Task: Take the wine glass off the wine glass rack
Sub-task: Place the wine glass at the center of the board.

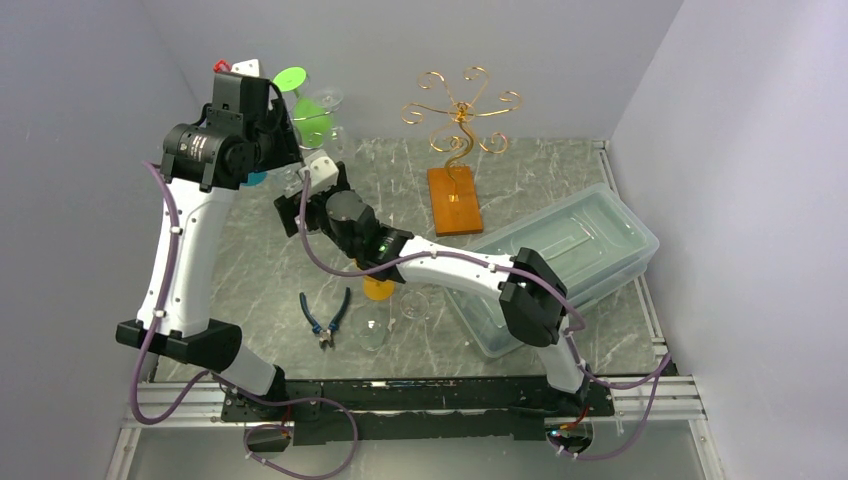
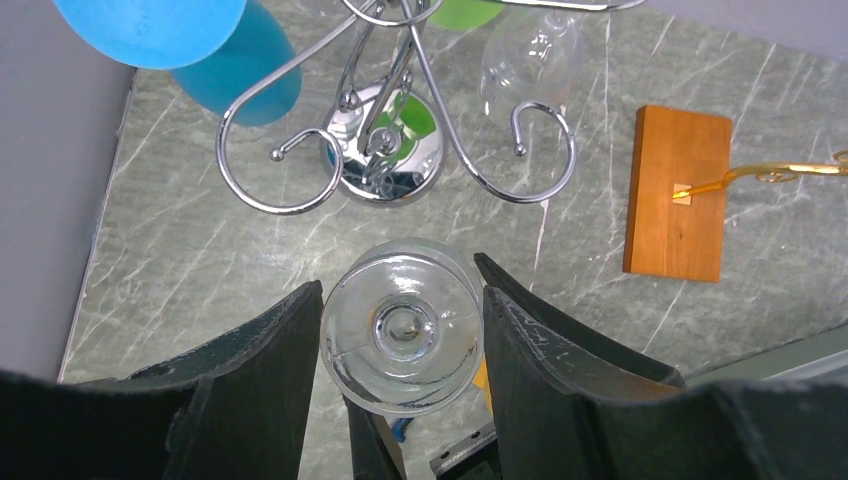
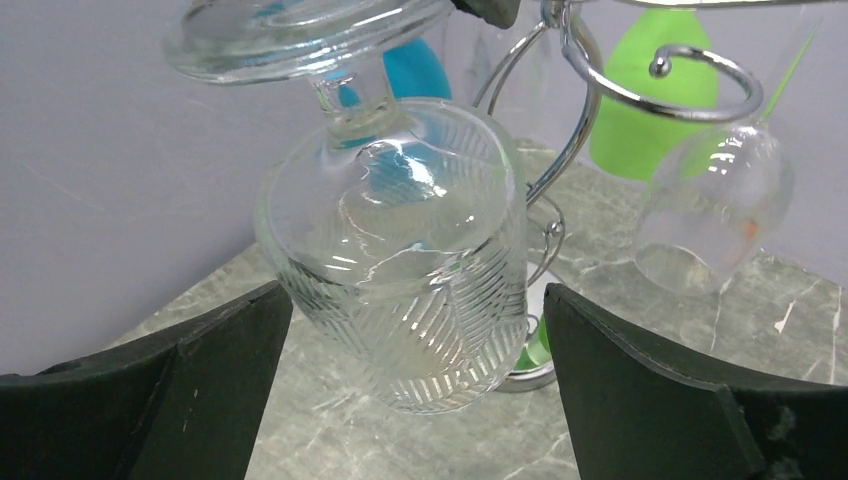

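One ribbed wine glass (image 3: 400, 270), upside down just before the chrome rack (image 2: 385, 165), is pinched by its foot in the left gripper (image 2: 400, 295) — a blue glass (image 2: 240, 70), a green glass (image 3: 650, 110) and a clear glass (image 3: 715, 210) hang there — with the right gripper (image 3: 415, 300) gaping around its bowl.

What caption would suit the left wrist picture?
Left gripper holding a clear wine glass by its foot, silver rack beyond.

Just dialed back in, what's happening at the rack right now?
The left gripper holds a clear ribbed wine glass upside down by its foot, just in front of the chrome rack and apparently clear of its hooks. The right gripper stands wide open on either side of the bowl, not touching it. A second clear glass, a green glass and a blue glass hang on the rack.
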### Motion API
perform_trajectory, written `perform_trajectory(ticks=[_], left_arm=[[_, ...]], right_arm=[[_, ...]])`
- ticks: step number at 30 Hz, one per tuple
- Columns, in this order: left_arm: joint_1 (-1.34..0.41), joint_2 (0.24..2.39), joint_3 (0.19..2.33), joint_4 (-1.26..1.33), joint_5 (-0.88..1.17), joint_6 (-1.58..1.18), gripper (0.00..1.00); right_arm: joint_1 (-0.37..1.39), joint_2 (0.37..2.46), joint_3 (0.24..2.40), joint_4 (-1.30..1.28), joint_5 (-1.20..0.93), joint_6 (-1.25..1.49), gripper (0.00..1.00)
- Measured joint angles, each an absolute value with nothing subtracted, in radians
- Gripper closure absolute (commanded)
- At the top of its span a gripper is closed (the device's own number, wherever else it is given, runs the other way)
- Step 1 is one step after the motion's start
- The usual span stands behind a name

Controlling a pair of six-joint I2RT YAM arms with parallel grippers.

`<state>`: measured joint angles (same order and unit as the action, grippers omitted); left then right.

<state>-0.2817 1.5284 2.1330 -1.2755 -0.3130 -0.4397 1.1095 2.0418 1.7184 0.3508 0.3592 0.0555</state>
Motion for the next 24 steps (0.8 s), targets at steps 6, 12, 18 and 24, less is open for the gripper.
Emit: perform_trajectory(ticks=[6, 12, 18, 24], left_arm=[[-0.278, 1.519, 2.144, -1.261, -0.319, -0.44, 0.86], [-0.278, 1.519, 2.144, -1.262, -0.315, -0.44, 0.86], [-0.278, 1.519, 2.144, -1.263, -0.313, -0.435, 0.85], [-0.279, 1.519, 2.144, -1.28, -0.311, -0.435, 0.86]], right_arm=[[1.11, 2.063, 1.758, 0.351, 0.359, 0.056, 0.06], [1.11, 2.07, 1.758, 0.351, 0.36, 0.055, 0.23], [1.11, 2.07, 1.752, 0.353, 0.366, 0.044, 0.53], [1.111, 2.068, 1.732, 0.371, 0.366, 0.04, 0.49]])
